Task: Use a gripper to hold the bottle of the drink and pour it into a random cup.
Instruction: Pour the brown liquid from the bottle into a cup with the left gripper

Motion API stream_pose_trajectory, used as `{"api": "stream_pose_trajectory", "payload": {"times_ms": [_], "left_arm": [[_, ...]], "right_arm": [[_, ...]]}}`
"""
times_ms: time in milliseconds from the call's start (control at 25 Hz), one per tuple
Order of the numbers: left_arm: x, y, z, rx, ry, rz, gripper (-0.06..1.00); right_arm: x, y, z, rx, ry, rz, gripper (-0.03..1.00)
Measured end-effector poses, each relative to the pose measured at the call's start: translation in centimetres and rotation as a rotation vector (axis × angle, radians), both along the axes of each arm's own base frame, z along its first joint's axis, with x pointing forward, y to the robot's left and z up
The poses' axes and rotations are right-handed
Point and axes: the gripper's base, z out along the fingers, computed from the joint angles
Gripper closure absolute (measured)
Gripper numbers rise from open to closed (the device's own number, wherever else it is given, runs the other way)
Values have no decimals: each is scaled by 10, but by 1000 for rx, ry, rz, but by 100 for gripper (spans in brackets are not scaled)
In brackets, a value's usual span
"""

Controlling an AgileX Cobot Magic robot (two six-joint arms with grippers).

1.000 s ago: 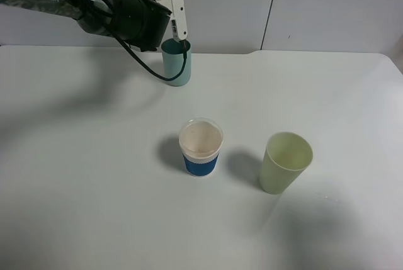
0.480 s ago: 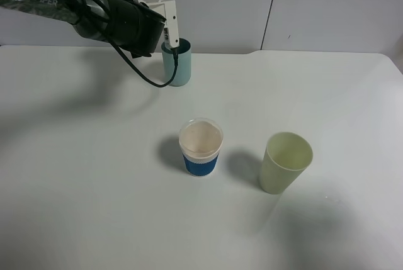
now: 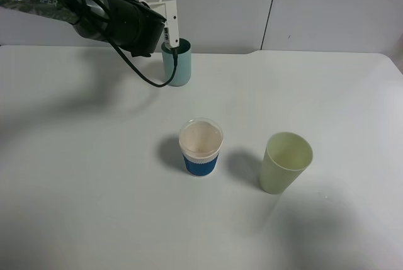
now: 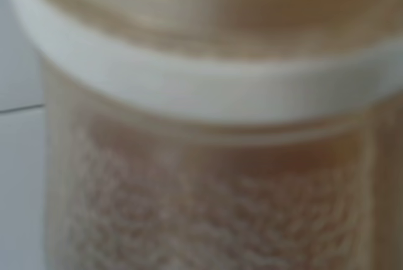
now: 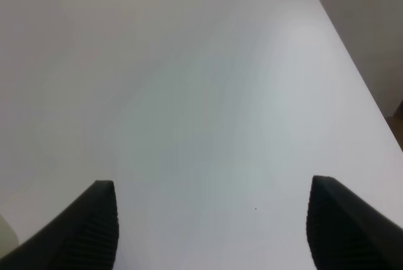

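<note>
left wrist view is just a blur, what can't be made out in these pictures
- Left wrist view: the bottle fills the frame, too close and blurred; label, fingers and cups unseen.
- Exterior high view: the body of the left tool hides the bottle and the grip; any pour into the teal cup cannot be told.
- Right wrist view: the right tool is cut off by the frame edge; only fingertips show.

L hand (image 3: pixel 161 33) | shifted slightly left across cup (image 3: pixel 178 67) rim | cable loop (image 3: pixel 151 78) followed
</note>
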Motion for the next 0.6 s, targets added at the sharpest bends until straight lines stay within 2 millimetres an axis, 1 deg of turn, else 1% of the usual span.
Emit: {"api": "stream_pose_trajectory", "payload": {"times_ms": [360,600], "left_arm": [[-2,1,-5,31,10,-17,58],[-2,1,-4,41,5,-25,58]], "right_arm": [[0,0,0,0,0,0,33],[0,0,0,0,0,0,33]]}}
